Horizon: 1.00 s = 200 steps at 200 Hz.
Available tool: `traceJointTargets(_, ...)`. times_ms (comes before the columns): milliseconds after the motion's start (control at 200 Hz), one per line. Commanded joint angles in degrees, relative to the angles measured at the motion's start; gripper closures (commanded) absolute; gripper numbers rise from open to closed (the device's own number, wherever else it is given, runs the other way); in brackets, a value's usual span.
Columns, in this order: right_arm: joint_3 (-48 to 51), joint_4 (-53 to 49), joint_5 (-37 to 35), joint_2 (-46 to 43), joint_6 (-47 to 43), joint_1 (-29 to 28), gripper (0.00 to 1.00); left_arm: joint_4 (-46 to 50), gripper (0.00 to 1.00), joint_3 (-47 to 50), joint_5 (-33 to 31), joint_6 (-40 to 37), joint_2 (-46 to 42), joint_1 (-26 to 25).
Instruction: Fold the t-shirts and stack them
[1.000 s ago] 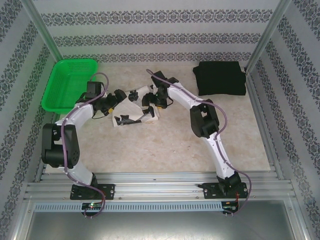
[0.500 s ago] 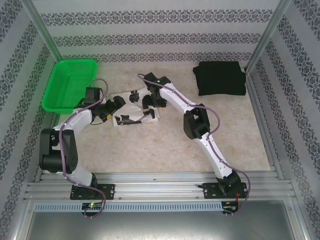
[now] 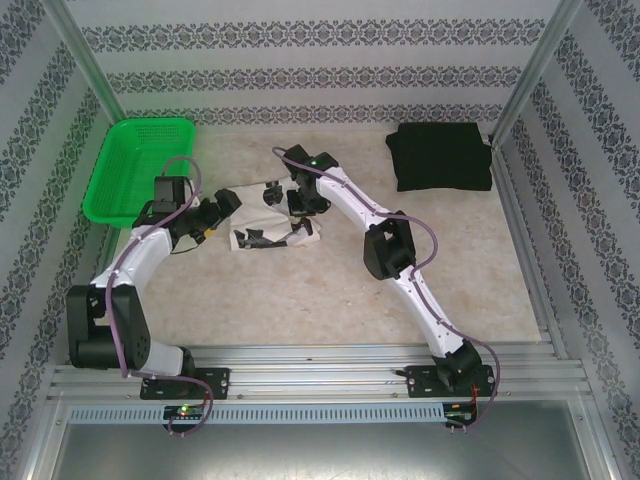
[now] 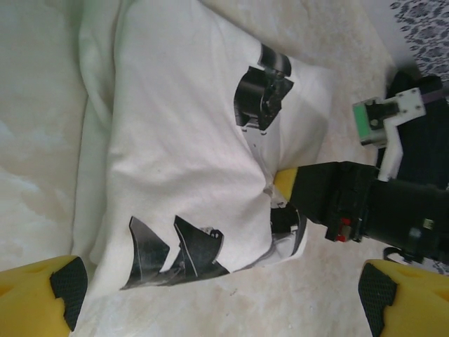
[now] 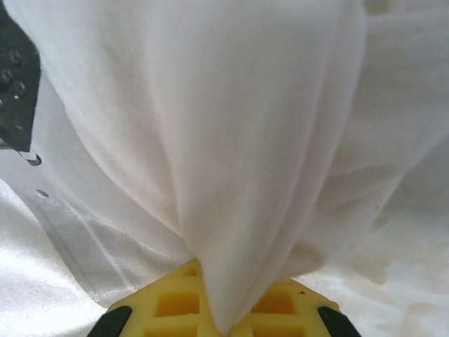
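- Two grippers flank your white t-shirt [image 3: 262, 215], centre-left: right gripper [image 3: 303, 206] pinches its right edge, left gripper [image 3: 222, 206] gapes just left of it.
- Black t-shirt [image 3: 440, 157] sits upper right, beyond the right gripper.

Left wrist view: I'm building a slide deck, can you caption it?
Right claw shut on a pinch of the white cloth t-shirt with black figure prints, on the pale table.
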<state>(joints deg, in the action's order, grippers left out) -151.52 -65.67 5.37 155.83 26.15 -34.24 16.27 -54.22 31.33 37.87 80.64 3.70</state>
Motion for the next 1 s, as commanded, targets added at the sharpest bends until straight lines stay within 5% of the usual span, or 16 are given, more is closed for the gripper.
traceJointTargets(0, 0.15, -2.88, -4.55, -0.53, -1.65, 1.12, 1.0, 3.28, 0.0, 1.48, 1.98, -0.86, -3.52, 2.01)
traceJointTargets(285, 11.59, 1.64, -14.14, -12.99, -6.44, 7.77, 1.0, 5.09, 0.0, 5.22, 2.5, -1.71, -8.55, 5.84)
traceJointTargets(580, 7.08, 1.08, -22.68, -14.34, -15.31, 12.16, 1.0, 3.79, 0.0, 7.74, 2.16, -0.95, -8.99, 7.0)
traceJointTargets(994, 1.13, 4.11, -25.62, -16.11, -22.05, 19.32, 1.0, 4.01, 0.0, 10.84, 0.45, -0.82, -10.5, 7.15)
